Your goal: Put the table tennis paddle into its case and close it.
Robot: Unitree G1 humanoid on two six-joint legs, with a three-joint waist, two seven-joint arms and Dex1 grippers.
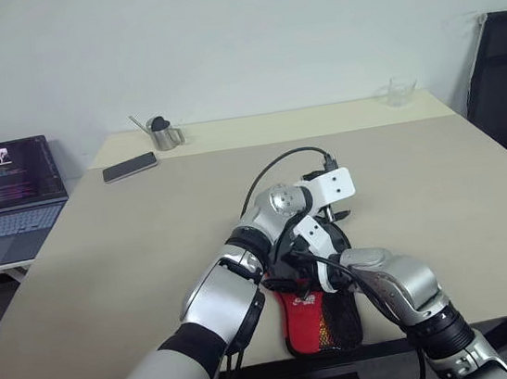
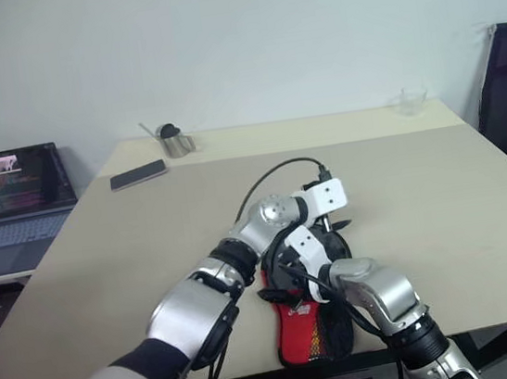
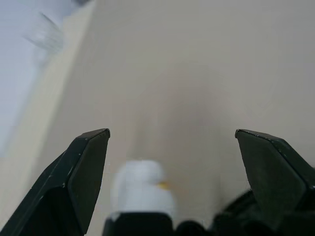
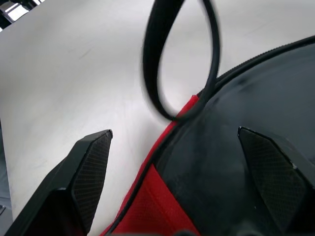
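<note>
We see case (image 1: 320,323) flat at near table (image 1: 149,250) edge, red end toward us. Left gripper (image 3: 172,162) spread wide, empty, above table. Right gripper (image 4: 174,167) spread wide over case's black part.

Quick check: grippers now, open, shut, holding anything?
Left gripper: open, holding nothing, above the table.
Right gripper: open, holding nothing, over the case.

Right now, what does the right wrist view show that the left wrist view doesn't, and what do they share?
The right wrist view alone gives the case up close: black fabric above, red below, the left arm's black cable looping over the table, under the open right gripper. The left wrist view alone gives the open left gripper, a white object showing between its fingers. Both share the beige table.
</note>
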